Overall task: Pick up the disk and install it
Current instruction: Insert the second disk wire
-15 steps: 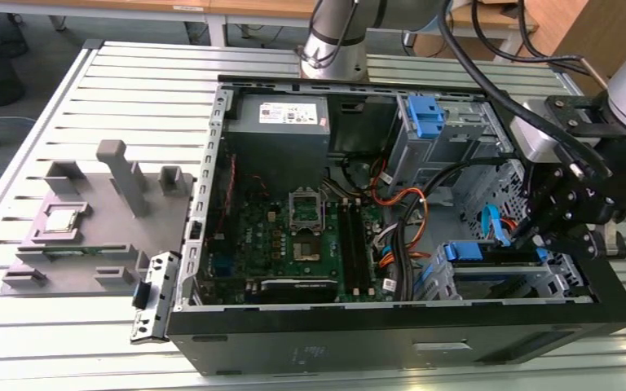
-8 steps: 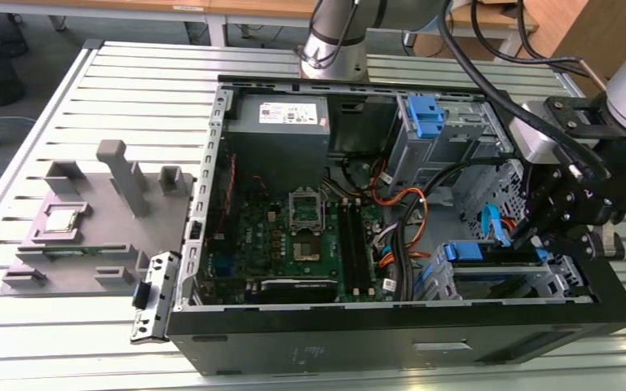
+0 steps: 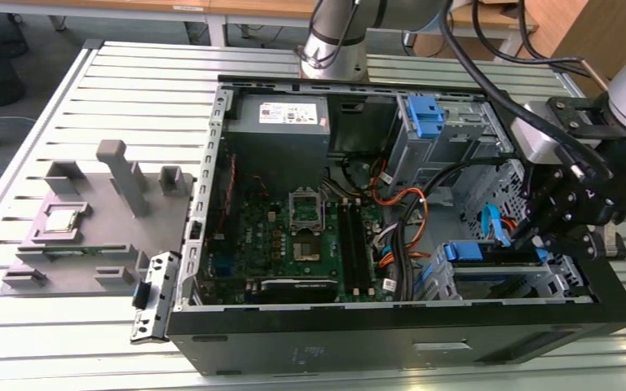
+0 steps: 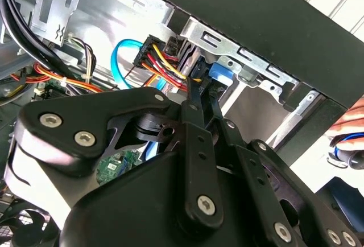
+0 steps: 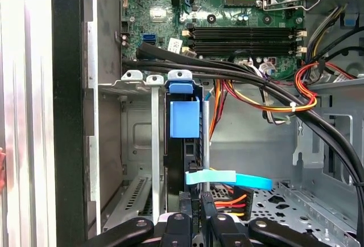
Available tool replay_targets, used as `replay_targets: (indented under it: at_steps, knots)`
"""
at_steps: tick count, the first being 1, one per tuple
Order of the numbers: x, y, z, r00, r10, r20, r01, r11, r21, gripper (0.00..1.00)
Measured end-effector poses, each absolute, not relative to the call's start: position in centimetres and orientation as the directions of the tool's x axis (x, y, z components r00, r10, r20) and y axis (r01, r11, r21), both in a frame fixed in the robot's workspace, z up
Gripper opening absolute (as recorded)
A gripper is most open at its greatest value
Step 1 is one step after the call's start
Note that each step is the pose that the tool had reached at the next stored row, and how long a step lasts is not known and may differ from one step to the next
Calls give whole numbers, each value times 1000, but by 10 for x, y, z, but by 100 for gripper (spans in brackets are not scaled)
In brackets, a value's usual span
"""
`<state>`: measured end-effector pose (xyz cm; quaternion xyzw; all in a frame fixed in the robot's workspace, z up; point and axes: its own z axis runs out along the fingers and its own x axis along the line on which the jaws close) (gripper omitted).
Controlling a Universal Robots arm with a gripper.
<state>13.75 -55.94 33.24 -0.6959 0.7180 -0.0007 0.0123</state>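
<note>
The disk (image 5: 183, 144) is sitting edge-on in the case's drive bay (image 5: 136, 161), the jaws closing on its rear end; cables (image 5: 239, 76) crowding nearby are risking a snag.

ahead of jaws: disk (image 5: 183, 139) seated in metal drive cage (image 5: 136, 122), slot filled | beside jaws: black cable bundle (image 5: 239, 79) and orange-red wires (image 5: 296, 96) crowd one flank | other flank: black case wall (image 5: 68, 110) close | between cage and cables: narrow bare metal floor (image 5: 256, 144)
</note>
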Motion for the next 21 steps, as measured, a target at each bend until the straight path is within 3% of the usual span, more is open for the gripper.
replay_targets:
  at_steps: [21]
  knots:
    - [144, -559, 332, -31, -999, -17, -999, 31, -18, 19]
